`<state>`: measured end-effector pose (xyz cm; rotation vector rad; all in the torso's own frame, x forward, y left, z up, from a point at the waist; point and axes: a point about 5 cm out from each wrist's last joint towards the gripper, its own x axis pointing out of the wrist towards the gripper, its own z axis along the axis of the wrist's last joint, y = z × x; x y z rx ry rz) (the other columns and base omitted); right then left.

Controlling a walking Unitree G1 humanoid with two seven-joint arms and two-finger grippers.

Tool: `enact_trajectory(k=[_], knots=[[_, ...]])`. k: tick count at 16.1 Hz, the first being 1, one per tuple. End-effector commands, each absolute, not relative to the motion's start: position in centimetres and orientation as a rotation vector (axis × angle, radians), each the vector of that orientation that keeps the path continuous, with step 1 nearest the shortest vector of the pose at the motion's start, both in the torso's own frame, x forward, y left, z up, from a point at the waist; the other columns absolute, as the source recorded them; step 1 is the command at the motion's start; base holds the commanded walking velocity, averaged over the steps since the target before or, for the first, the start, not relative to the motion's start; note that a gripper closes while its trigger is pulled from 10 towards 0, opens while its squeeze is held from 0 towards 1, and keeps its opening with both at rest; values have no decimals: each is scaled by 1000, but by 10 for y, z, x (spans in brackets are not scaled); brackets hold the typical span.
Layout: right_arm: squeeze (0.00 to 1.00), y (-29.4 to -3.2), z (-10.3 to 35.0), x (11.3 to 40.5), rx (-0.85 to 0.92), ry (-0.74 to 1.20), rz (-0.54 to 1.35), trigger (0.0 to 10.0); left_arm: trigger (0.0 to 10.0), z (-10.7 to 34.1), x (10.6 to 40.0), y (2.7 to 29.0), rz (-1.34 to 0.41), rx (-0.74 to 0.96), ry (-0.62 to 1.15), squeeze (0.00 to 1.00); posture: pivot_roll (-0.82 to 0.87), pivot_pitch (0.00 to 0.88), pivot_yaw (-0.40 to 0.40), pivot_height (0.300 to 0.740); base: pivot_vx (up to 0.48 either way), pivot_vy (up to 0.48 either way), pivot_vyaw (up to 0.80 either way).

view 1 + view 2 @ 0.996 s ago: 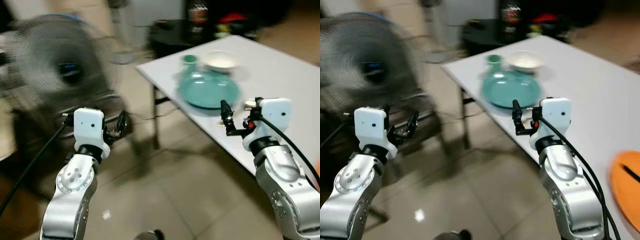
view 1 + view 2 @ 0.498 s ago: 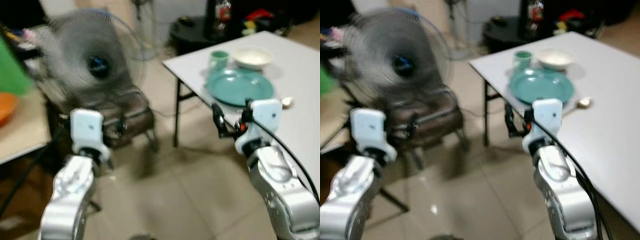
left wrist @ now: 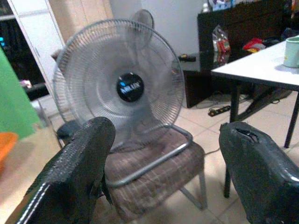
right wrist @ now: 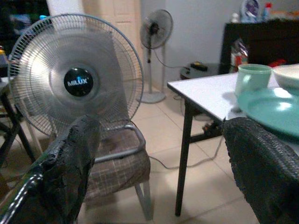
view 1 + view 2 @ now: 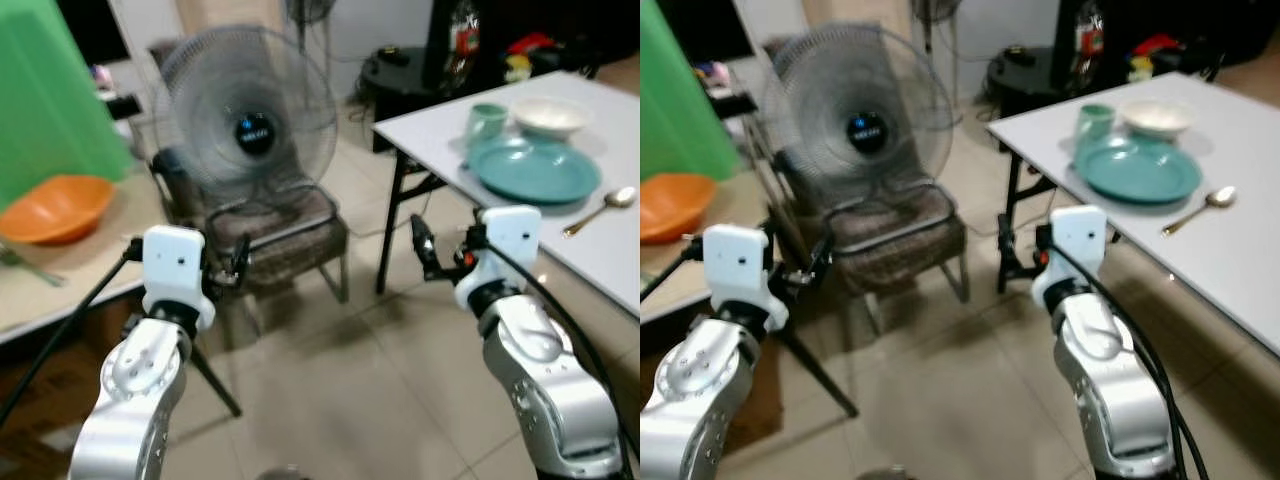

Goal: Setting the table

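Both pincers are hanging spread and empty: left gripper [image 5: 238,262], right gripper [image 5: 424,250]. Beyond the right gripper, the teal plate [image 5: 535,170], cup [image 5: 486,121], bowl [image 5: 547,114] and spoon [image 5: 602,208] are already lying on the white table [image 5: 440,130]. An orange bowl [image 5: 55,208], likely remaining, is sitting past the left gripper. Ahead, a fan [image 5: 248,112] on a chair [image 5: 285,232] is narrowing the floor.

At the upper right, a round teal plate [image 5: 535,170] lies flat on the white table [image 5: 600,240]. Behind it stand a pale green cup [image 5: 486,121] and a shallow white bowl [image 5: 547,115]. A metal spoon [image 5: 600,210] lies just right of the plate.
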<state>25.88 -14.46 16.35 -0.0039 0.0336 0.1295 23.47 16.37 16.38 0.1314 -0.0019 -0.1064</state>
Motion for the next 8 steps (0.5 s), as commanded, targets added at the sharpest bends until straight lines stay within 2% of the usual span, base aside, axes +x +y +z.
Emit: enact_trajectory(k=[1, 8], knots=[[1000, -138, 170, 261, 18, 12, 162, 10000, 10000, 168, 237, 169, -87, 149, -9, 0, 95, 0, 73, 740, 0, 401, 0], [1000, -132, 166, 265, 8, 25, 218, 10000, 10000, 170, 237, 173, -76, 162, -13, 0, 120, 0, 68, 740, 0, 439, 0]])
